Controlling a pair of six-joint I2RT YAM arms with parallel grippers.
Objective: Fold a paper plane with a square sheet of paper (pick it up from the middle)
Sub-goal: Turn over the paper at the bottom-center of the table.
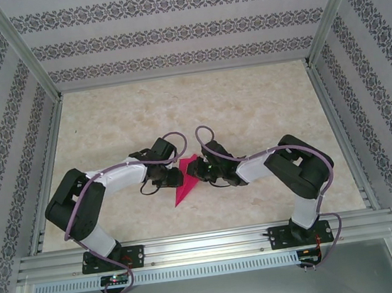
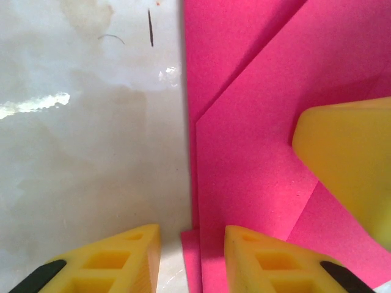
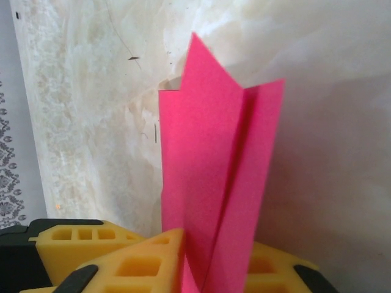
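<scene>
Although the square sheet of paper [image 1: 185, 182] already reads as a slim magenta wedge at the middle of the surface [image 1: 249, 111], between the two arms, we judge the folding unfinished. We take this to be a crease-and-lift step partway through.

Our right pincer [image 3: 214, 244] is closed on the paper's middle. Its yellow fingers [image 3: 140, 259] press from either side, so the doubled layers stand up on edge from it and flare apart toward the far tip. Our left pincer [image 2: 192, 232] is part open and grips nothing: one finger sits over bare surface and the other over the paper, with the paper's long edge running between them.

Next, as we see it, the left pincer must either close on that edge or press it flat while the right holds firm — the sheet is thin, so a pull from both sides could tear it or skew the centre crease.
</scene>
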